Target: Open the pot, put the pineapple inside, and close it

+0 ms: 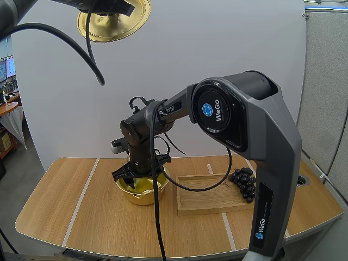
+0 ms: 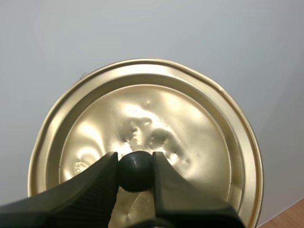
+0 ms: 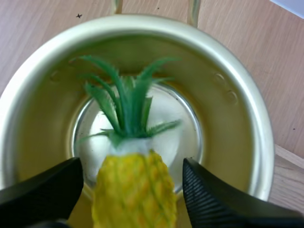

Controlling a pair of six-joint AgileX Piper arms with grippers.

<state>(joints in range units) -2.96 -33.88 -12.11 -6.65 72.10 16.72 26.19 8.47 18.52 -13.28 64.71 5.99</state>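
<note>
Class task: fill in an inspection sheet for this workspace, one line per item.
Surface: wooden table with pale stripes.
Job's things: pineapple in the open pot; lid held aloft.
Clutter: wooden tray beside the pot; grapes at its right edge.
Hands: left hand shut on the lid's knob; right hand open, straddling the pineapple.
Cables: none besides the robot's own.
Surroundings: white wall behind.
</note>
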